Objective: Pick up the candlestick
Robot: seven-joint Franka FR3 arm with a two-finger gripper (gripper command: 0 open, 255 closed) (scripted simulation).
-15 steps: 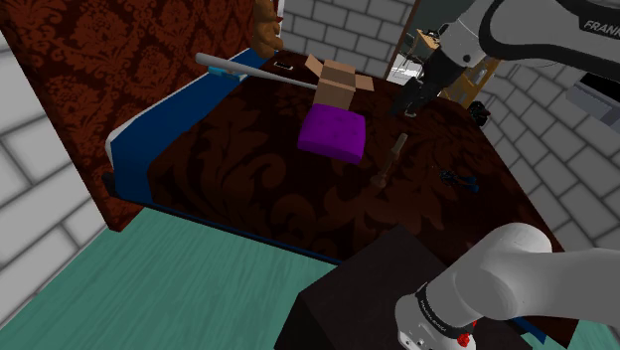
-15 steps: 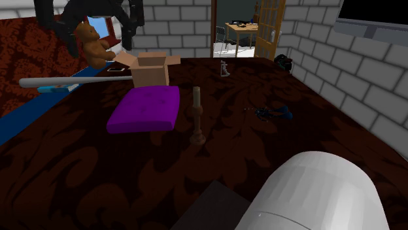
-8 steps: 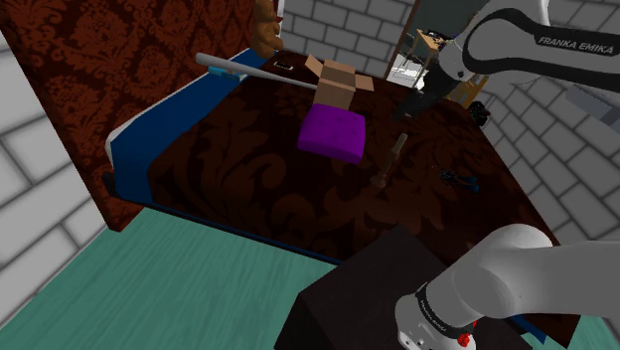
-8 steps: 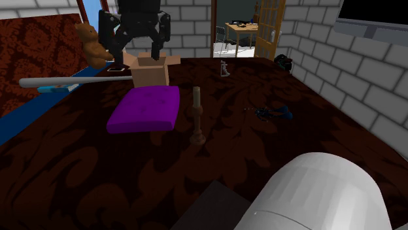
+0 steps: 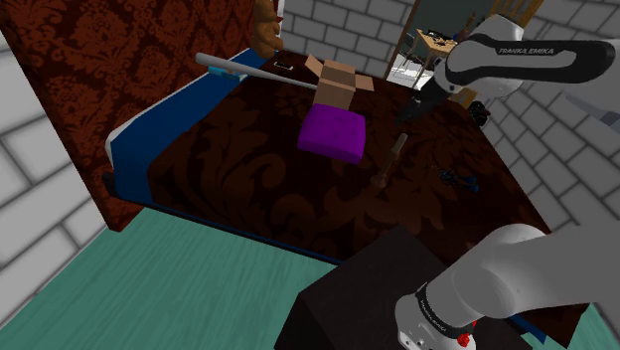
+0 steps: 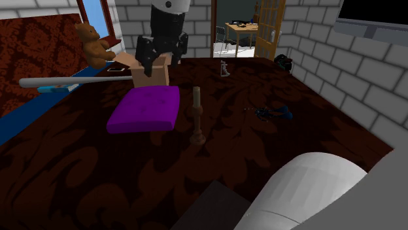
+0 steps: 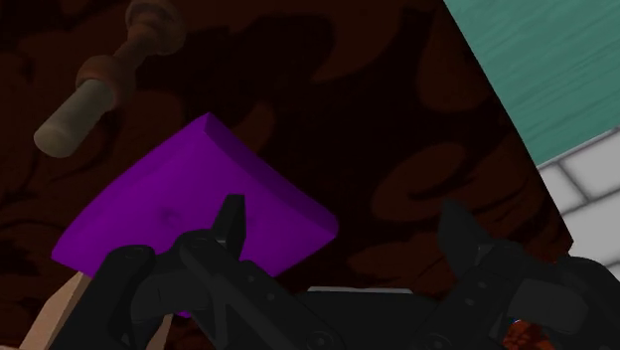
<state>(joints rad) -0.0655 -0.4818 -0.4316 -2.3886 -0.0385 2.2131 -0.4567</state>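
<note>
Brown and turned like a spindle, the candlestick stands upright on the bed, on its dark red patterned cover, just beside the purple cushion on the second exterior view's right. That view shows the black gripper hanging over the cardboard box at the cushion's far edge, well apart from the candlestick, with a teddy bear and a pale bat farther left. The shoulder view adds the teal floor and the dark stand nearest the camera, with the candlestick between the stand and the gripper. The wrist view alone shows the fingers standing apart with nothing between them, the cushion close ahead and the candlestick beyond it.
</note>
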